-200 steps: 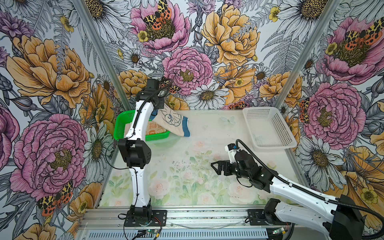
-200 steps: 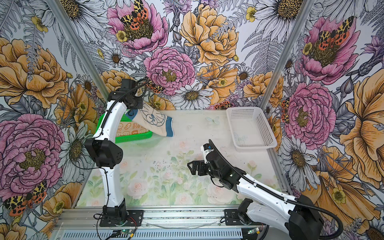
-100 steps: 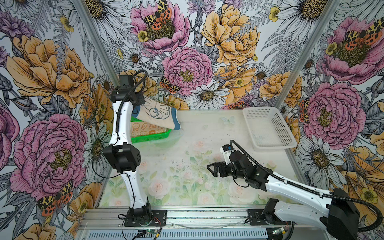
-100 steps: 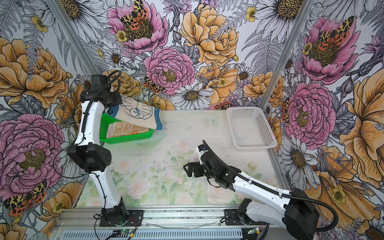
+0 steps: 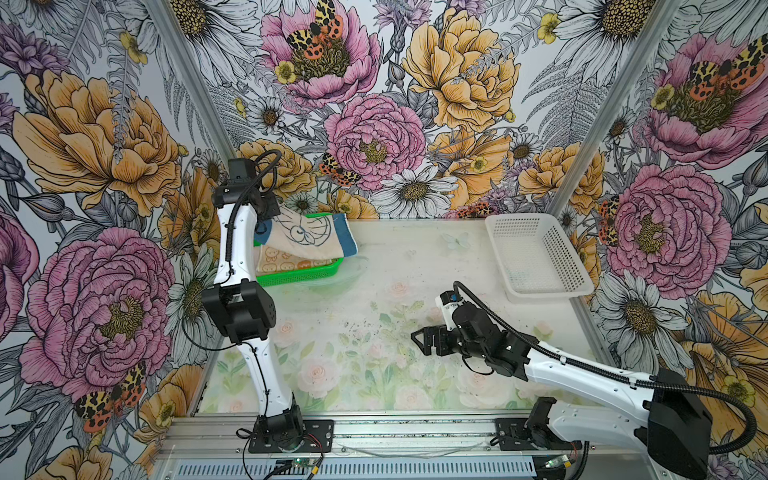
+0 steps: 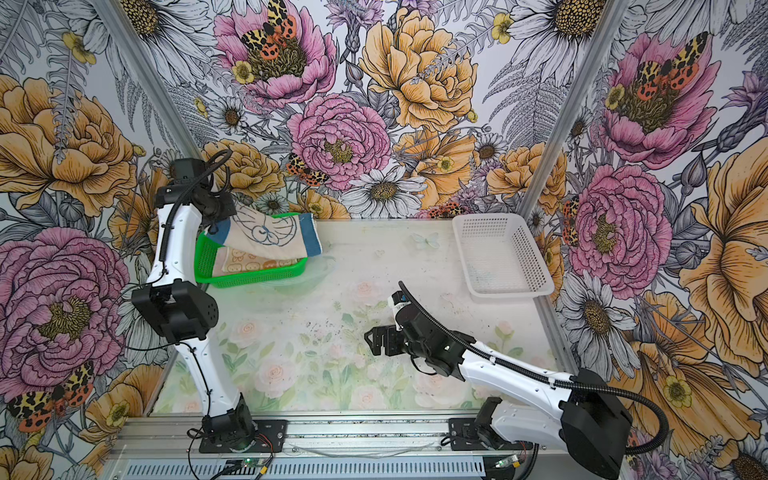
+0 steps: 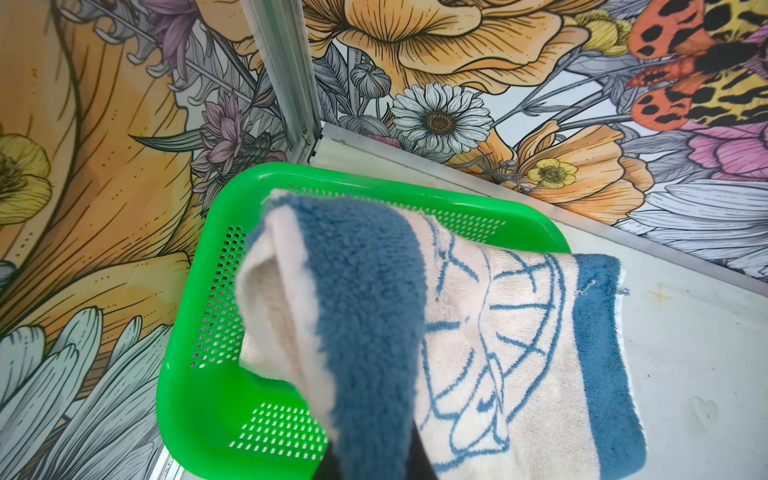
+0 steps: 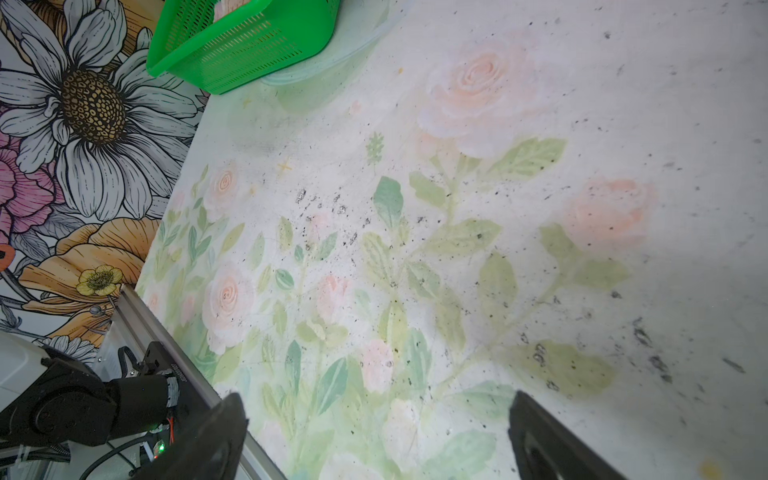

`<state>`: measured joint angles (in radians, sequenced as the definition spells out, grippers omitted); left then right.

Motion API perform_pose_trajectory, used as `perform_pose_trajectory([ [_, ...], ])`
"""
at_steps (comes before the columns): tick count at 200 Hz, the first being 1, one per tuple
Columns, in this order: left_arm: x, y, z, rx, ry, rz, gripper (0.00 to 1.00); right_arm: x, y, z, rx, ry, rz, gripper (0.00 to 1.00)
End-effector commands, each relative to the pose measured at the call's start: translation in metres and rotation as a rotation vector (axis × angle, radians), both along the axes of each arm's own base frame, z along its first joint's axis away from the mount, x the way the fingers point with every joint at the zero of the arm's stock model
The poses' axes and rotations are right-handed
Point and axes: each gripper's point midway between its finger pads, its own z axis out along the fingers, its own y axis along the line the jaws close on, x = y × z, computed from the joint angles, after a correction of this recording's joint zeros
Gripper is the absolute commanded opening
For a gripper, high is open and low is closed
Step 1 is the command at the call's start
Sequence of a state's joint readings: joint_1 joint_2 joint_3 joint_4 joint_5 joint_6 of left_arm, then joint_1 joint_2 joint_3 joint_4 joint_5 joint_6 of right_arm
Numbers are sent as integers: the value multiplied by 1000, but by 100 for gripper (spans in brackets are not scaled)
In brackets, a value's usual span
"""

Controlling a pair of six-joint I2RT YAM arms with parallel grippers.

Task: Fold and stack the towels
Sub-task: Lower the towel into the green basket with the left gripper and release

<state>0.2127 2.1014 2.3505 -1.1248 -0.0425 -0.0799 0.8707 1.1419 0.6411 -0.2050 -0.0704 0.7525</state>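
Clamping one end of the blue towel point(image 5: 307, 239) in the left tool point(image 5: 262, 220), trailing the rest across the green basket point(image 5: 299, 277) above the orange towel point(image 5: 282, 264) lying inside, probably to lay it in on top of that one. Holding the right tool point(image 5: 422, 340) low over bare worktop point(image 5: 365, 299), jaws spread wide, likely for catching the free end. Not seeing any pink towel.

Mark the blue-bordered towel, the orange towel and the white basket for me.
blue-bordered towel point(image 5: 307, 237): in a top view, on its cream middle.
orange towel point(image 5: 291, 264): in a top view, on the strip showing under the blue-bordered towel.
white basket point(image 5: 548, 291): in a top view, on its near wall.
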Motion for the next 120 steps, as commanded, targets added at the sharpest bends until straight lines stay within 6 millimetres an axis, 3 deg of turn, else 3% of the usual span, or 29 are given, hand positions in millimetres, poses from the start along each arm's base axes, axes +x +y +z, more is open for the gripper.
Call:
perform_pose_trajectory([
  [1,6,16,3,-10,-37,38,0,8,7,8,9,-15,-18,99],
  [47,14,30,-16,-15,-11,53,0,8,8,1,-9,-3,-13,100],
  [84,25,36,-43,-20,30,54,0,9,9,-6,-24,7,-13,99],
  [120,30,38,-44,-23,18,59,0,12,14,-13,-39,13,-9,100],
])
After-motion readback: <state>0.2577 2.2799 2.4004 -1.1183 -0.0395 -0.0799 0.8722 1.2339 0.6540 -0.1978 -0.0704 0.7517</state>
